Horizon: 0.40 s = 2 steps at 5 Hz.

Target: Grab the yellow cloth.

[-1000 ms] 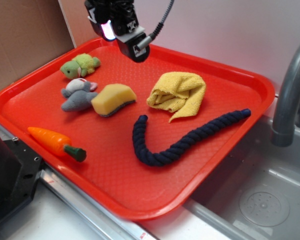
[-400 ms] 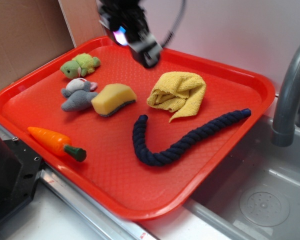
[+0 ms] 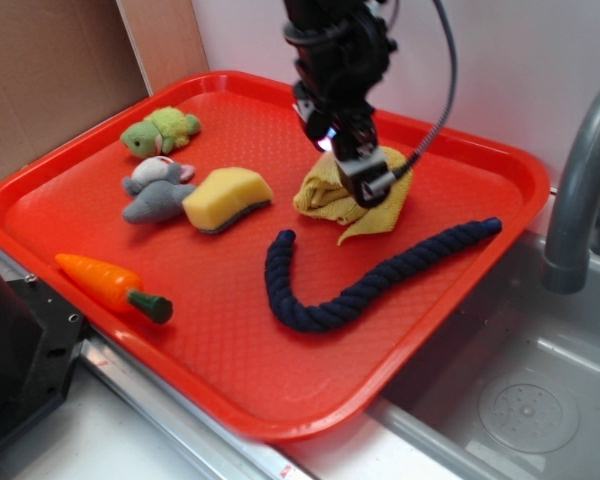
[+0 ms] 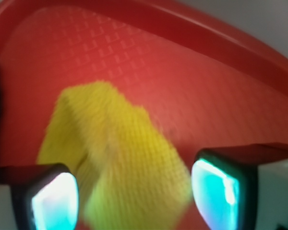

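Note:
The yellow cloth point(image 3: 372, 206) lies crumpled on the red tray point(image 3: 220, 340), right of centre; my arm hides its upper part in the exterior view. My gripper point(image 3: 352, 165) hangs right over it, open. In the wrist view the cloth point(image 4: 120, 158) fills the space between the two glowing fingertips point(image 4: 216, 191), and the gripper point(image 4: 134, 196) has its jaws spread wide to either side of the fabric, not pressed on it.
On the tray also lie a dark blue rope point(image 3: 360, 280), a pale yellow sponge point(image 3: 227, 198), a grey plush mouse point(image 3: 155, 190), a green plush turtle point(image 3: 160, 130) and a toy carrot point(image 3: 110, 285). A sink point(image 3: 520, 390) and grey faucet point(image 3: 580, 190) are at right.
My gripper has travelled from the tray's far left edge to the right and down, and now sits just over the yellow cloth. The objects have not moved.

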Each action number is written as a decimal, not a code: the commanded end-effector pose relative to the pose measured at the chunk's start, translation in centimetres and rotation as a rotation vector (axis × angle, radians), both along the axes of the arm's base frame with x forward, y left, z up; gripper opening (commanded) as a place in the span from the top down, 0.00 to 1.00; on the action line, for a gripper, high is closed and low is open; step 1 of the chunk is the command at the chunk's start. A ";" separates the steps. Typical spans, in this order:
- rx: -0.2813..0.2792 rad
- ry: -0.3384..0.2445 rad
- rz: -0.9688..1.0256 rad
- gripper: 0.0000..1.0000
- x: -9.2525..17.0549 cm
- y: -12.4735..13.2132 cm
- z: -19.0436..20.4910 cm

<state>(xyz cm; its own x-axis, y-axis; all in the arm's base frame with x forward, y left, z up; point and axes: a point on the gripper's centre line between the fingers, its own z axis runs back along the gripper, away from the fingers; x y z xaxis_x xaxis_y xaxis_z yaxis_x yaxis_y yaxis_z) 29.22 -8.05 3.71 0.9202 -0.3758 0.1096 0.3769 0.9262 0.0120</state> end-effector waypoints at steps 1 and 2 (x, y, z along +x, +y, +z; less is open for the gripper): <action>-0.078 -0.021 0.027 1.00 2.0 -0.1 1.1; -0.096 0.005 -0.008 1.00 1.9 0.0 1.4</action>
<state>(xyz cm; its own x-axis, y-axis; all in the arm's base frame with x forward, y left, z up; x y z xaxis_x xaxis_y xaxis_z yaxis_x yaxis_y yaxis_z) 29.62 -7.82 2.92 0.9261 -0.3707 0.0706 0.3760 0.9222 -0.0904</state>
